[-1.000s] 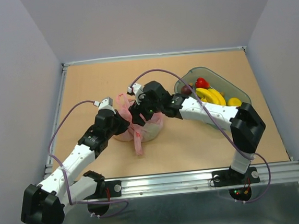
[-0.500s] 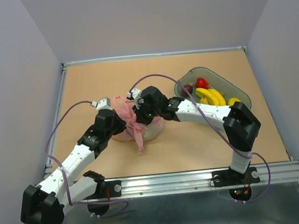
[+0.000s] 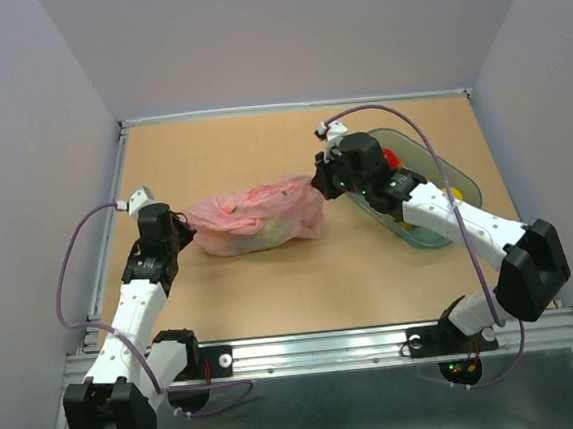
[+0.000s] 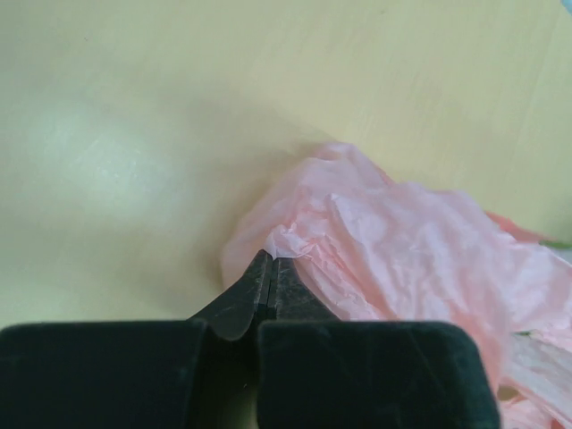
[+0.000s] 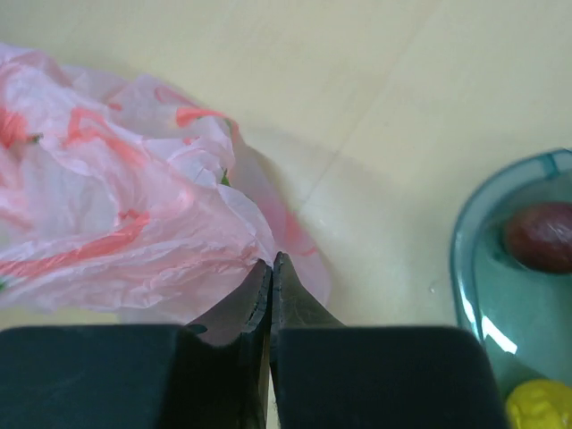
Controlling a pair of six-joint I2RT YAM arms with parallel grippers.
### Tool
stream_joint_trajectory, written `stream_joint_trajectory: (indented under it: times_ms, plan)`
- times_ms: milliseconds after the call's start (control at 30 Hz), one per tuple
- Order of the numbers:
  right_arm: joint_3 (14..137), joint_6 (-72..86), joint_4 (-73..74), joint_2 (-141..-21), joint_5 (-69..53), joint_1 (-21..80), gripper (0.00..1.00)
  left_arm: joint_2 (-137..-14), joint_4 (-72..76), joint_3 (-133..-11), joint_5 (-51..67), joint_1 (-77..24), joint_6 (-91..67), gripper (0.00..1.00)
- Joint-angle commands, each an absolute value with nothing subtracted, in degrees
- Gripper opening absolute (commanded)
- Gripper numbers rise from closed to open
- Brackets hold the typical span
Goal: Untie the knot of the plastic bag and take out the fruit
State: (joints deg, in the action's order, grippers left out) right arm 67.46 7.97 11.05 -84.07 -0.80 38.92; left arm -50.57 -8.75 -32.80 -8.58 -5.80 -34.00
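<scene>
Pulling the thin, crinkly, translucent pink plastic bag [image 3: 254, 215] open is the step in hand; item lies on its side mid-bench, slightly toward the left edge, stretched taut between two tools. Left tool [image 3: 176, 234]: jaws fully closed, pinching a fold of film at the bag's left end; right tool [image 3: 319, 182]: jaws likewise closed on film at its right end, near the grey-green translucent tray [image 3: 470, 186] by the right edge. No bunched knot shows, pale green fruit [image 3: 268, 232] shows faintly through the film; next move, by judgement, calls for finding the mouth and spreading it without tearing.
</scene>
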Motion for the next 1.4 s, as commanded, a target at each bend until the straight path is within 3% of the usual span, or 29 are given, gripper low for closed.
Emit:
stream_joint_trajectory:
  times_ms: [0,100,200,267,300,333,433,500,533,567,700,767,1033,1267,1367]
  plan:
    - [63.30,14.05,8.26,-79.98,1.41,37.71,0.01,-51.50,-7.92,-36.99,-7.22,-0.63,-31.20,0.00]
    - [60.92,13.72,8.17,-78.93,-4.64,37.71,0.01,-52.91,-6.51,-38.66,-3.18,-0.44,-29.98,0.00]
    - [60.47,11.34,8.44,-77.70,-10.98,37.79,0.10,-53.26,-5.71,-40.08,3.50,-0.44,-28.13,0.00]
    - [60.99,9.42,8.70,-76.65,-13.35,37.79,0.30,-52.47,-5.36,-40.43,7.46,-0.44,-26.72,0.00]
    - [62.39,8.71,9.57,-75.86,-13.97,37.88,0.49,-51.69,-5.97,-41.04,8.34,-0.44,-26.28,0.00]
    - [62.40,8.18,10.10,-75.59,-14.58,37.88,0.57,-51.24,-6.41,-41.39,8.96,-0.44,-26.02,0.00]
    - [68.35,6.24,12.73,-75.58,-16.08,38.23,0.73,-48.96,-8.69,-43.06,10.37,-0.44,-24.61,0.00]
    - [70.91,5.45,13.88,-76.20,-16.08,38.76,0.77,-47.82,-10.36,-44.64,10.02,-0.44,-23.21,0.01]
    - [71.97,5.36,14.76,-77.07,-15.56,39.54,0.81,-46.94,-12.46,-45.17,8.89,-0.44,-22.51,0.07]
    - [72.94,5.36,15.03,-77.43,-15.30,39.81,0.82,-46.41,-13.52,-45.78,8.35,-0.44,-21.80,0.25]
    - [77.33,4.92,16.08,-80.06,-13.98,42.18,0.85,-43.86,-18.44,-49.30,7.12,-0.44,-18.38,0.60]
    - [78.48,4.66,16.26,-81.73,-14.06,43.24,0.85,-42.89,-19.86,-50.27,7.21,-0.44,-17.84,0.69]
    - [81.39,6.32,16.96,-88.41,-6.96,49.21,0.86,-41.84,-22.50,-49.49,7.56,-8.00,-20.47,0.75]
    - [77.71,12.83,18.10,-91.32,4.90,50.98,0.89,-45.87,-21.09,-46.41,-5.59,-26.43,-28.38,0.75]
    - [75.42,13.97,19.95,-90.36,9.56,50.98,0.89,-47.19,-21.36,-46.06,-11.22,-29.35,-29.79,0.75]
